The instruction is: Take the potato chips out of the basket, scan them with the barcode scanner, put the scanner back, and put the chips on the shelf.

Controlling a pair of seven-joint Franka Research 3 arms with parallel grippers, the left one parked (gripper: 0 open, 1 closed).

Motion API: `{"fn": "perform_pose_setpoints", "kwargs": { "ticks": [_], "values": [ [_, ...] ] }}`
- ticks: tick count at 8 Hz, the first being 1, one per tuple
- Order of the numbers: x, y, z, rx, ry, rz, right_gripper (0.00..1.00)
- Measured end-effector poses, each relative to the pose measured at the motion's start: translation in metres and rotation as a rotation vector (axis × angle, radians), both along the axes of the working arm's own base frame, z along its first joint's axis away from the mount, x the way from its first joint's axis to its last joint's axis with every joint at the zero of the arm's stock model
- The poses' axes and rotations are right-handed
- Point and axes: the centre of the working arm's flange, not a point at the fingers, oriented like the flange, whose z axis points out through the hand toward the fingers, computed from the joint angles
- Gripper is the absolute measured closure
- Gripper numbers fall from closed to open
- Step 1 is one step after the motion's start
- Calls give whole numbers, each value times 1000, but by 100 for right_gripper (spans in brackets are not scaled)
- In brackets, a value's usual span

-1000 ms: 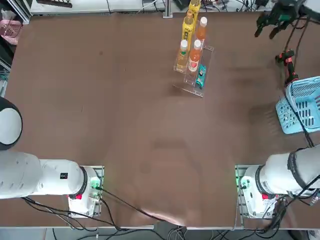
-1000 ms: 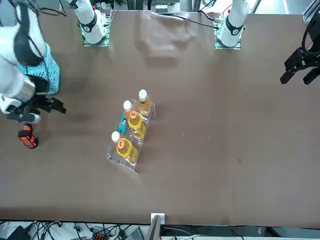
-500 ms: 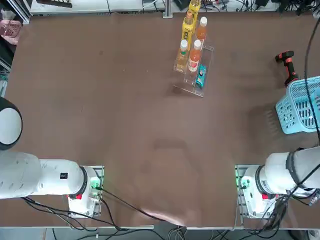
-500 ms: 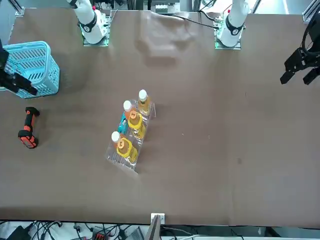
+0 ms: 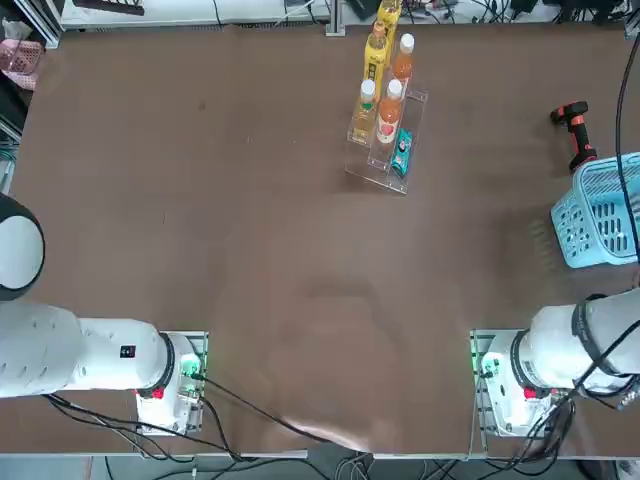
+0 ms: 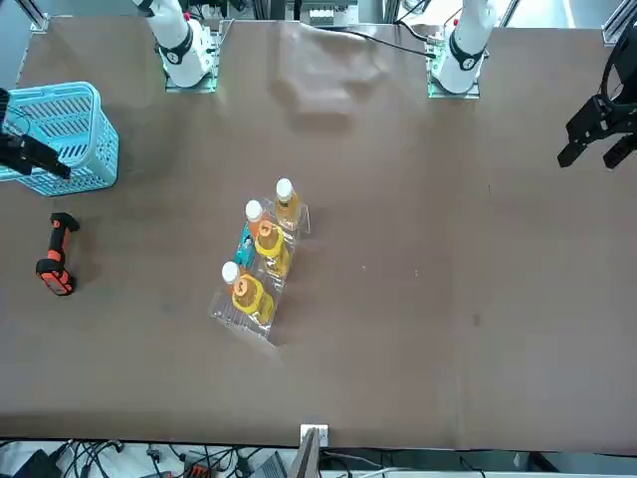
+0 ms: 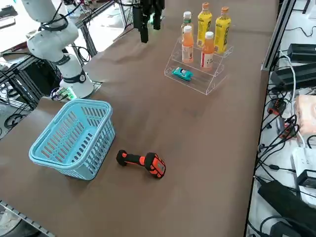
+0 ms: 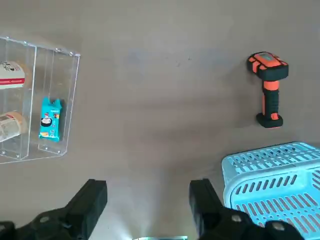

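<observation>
Empty and spread wide, the right pincer has lifted clear of the counter; the narrow teal-blue potato chips packet lies on the clear acrylic stepped shelf, so the task looks finished.

An overhead camera looked straight down on the brown table from the robot's side, arm bases along the bottom edge, while a front camera across the table faced back, so the bases sat along its top edge. A raised camera at the robot's right looked diagonally across, with the basket and barcode scanner nearest and the shelf farther off. The wrist camera looked down past the spread right gripper from well above; all four views shared shelf, scanner and basket.
</observation>
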Motion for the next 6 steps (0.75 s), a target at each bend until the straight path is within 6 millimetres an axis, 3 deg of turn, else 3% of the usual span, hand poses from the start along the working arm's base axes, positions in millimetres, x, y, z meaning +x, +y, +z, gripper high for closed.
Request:
{"fn": "perform_pose_setpoints", "kwargs": {
  "ticks": [6],
  "values": [
    [4, 0, -1, 2, -2, 1, 0]
  ]
}}
